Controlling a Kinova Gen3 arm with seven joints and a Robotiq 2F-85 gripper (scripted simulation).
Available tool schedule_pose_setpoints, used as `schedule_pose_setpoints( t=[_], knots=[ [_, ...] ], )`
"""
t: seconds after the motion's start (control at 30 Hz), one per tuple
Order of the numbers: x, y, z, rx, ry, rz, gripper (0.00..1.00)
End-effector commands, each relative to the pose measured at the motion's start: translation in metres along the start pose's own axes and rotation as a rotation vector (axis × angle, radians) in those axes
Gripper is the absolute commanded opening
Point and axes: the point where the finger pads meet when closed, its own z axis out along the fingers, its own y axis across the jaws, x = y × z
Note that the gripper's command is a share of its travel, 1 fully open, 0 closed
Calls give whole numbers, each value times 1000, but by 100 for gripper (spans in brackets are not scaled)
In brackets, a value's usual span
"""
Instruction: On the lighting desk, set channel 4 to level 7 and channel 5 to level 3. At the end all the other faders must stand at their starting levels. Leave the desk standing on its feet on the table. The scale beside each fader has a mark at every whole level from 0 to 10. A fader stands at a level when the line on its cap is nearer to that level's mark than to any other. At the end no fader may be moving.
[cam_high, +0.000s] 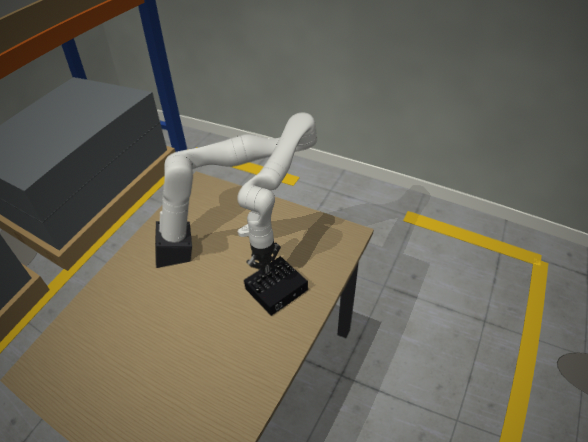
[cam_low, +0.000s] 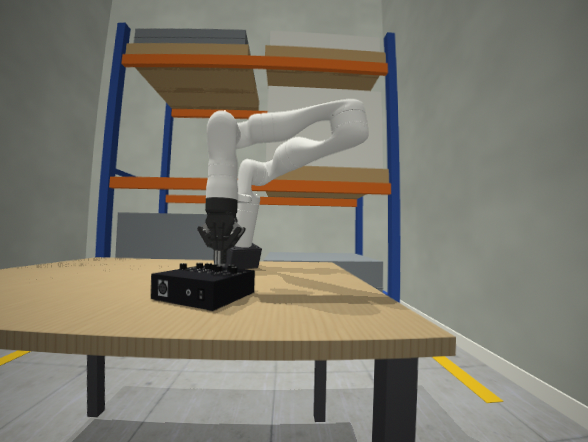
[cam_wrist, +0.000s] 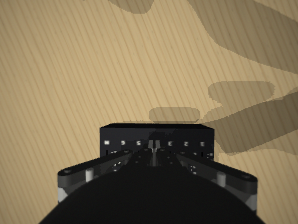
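The black lighting desk (cam_high: 283, 295) (cam_low: 175, 291) (cam_wrist: 111, 134) stands upright on the table, with rows of small caps and knobs on top. My gripper (cam_high: 268, 270) (cam_low: 217, 263) (cam_wrist: 154, 147) points down and is shut, with nothing seen between its fingers. Its fingertips are together at the desk's top, among the controls in the middle of the far side. Whether they touch a cap cannot be told. In the wrist view the fingers and gripper body hide most of the faders and scales. Channel numbers and fader levels are too small or hidden to read.
The wooden table (cam_high: 165, 340) (cam_low: 320, 320) carries the desk near one edge. The arm's dark base block (cam_high: 173, 252) (cam_low: 245, 257) stands farther back on it. Storage racking (cam_high: 162, 75) (cam_low: 250, 61) stands behind the base, off the table.
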Motion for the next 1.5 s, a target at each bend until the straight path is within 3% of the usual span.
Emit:
schedule_pose_setpoints(
  t=[0.0,1.47],
  knots=[
    [-2,0,0,0,-1,0,0],
    [-22,0,0,0,-1,0,0]
  ],
)
